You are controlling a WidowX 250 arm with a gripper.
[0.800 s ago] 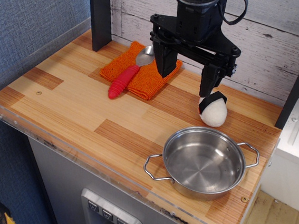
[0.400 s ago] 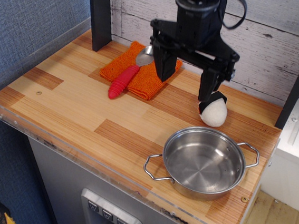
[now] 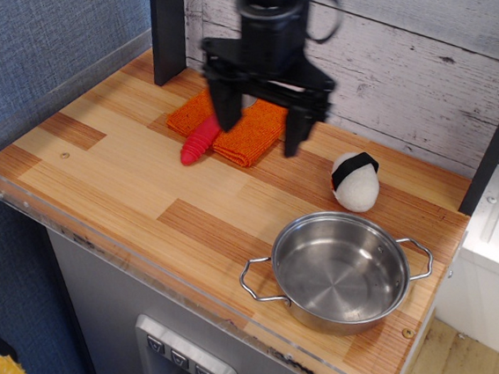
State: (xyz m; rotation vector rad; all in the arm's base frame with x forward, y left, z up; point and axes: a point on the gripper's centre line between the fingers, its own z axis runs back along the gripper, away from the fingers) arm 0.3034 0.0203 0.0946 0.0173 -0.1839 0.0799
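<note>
My gripper hangs open over the orange cloth at the back of the wooden table, its two dark fingers spread wide with nothing between them. The left finger covers the bowl of a spoon whose red handle sticks out toward the front left of the cloth. The image of the arm is blurred. A white rice ball with a black band lies on the table to the right, apart from the gripper.
A steel pot with two handles stands at the front right. A dark post rises at the back left. A clear plastic rim runs along the table's front and left edges. A white-planked wall is behind.
The gripper has swung left, away from the rice ball and over the orange cloth and spoon. The rice ball, pot and spoon stayed put.
</note>
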